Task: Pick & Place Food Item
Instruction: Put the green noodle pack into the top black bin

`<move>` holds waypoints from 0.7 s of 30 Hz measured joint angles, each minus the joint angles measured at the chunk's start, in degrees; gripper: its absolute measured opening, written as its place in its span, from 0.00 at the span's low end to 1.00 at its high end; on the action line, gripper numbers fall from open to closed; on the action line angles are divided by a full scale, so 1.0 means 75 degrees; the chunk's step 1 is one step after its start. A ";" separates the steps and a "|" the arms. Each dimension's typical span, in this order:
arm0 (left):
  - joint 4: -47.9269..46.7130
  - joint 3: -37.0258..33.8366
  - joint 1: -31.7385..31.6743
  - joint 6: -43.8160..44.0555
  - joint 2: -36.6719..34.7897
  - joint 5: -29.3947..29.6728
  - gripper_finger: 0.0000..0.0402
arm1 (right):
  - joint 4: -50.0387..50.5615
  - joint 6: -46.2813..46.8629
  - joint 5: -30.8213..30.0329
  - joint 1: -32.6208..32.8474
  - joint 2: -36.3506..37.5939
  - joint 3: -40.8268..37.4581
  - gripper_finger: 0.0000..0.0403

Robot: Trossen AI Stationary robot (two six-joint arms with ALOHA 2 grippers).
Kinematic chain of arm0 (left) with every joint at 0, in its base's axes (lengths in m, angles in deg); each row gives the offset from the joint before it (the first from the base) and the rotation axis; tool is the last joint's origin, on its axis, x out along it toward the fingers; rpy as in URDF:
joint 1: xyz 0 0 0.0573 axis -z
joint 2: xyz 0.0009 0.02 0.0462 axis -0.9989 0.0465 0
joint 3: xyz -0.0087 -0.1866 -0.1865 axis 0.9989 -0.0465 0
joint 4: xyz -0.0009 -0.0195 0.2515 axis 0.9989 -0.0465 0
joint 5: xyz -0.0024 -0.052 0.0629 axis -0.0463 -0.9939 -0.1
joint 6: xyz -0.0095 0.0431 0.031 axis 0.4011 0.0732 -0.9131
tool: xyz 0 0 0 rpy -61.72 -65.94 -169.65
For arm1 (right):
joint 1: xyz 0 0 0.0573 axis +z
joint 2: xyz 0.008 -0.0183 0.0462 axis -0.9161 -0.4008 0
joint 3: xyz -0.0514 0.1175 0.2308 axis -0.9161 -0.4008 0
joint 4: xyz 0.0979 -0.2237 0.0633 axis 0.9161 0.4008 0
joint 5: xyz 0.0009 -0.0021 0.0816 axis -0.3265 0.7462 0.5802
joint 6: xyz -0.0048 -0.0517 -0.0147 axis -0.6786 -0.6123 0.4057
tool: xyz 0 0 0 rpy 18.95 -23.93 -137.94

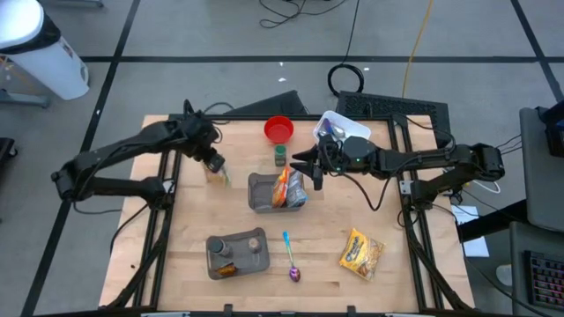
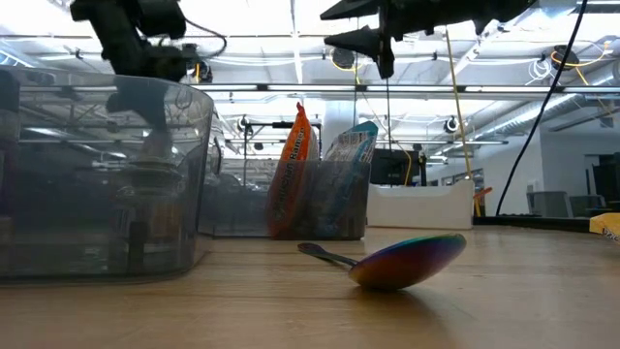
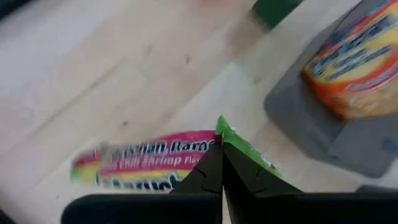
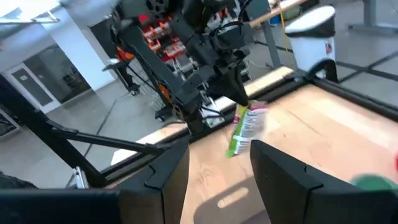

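**Left tool lifts ramen packet by its edge**

The left tool (image 1: pixel 215 164), fingers pressed together on the green corner of a ramen packet (image 3: pixel 149 165), holds the flat pink-and-green pouch clear of the bench (image 1: pixel 194 220); seen from the opposite arm, the packet hangs straight down beneath the fingertips, its long side vertical. It looks light and limp (crinkly film over a brittle noodle block, by the look of it), so a pinch on the sealed edge should carry it, though glossy film may slip and the pouch is likely to swing. The grey bin (image 1: pixel 264 195) with two packets already standing in it sits near the left tool, toward the middle of the bench. The right tool (image 1: pixel 310 168) waits half-open and empty high above the bin's far side, facing the left tool.
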State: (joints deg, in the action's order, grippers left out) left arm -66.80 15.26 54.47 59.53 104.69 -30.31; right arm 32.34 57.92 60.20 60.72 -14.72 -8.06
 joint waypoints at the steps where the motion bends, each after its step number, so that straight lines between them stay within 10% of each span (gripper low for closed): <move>1: -0.0005 0.0088 0.0000 0.0007 -0.0086 0.0011 0.00 | -0.0078 -0.0021 0.0000 0.0000 0.0000 0.0000 0.41; 21: 0.0435 0.2944 0.0420 0.0780 0.0024 0.0650 0.00 | 0.2262 -0.2098 -0.1614 0.0017 -0.0583 0.2218 0.41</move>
State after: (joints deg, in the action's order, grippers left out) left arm -63.54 37.34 57.62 65.37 104.87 -25.44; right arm 49.30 42.19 48.09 60.85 -19.10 8.57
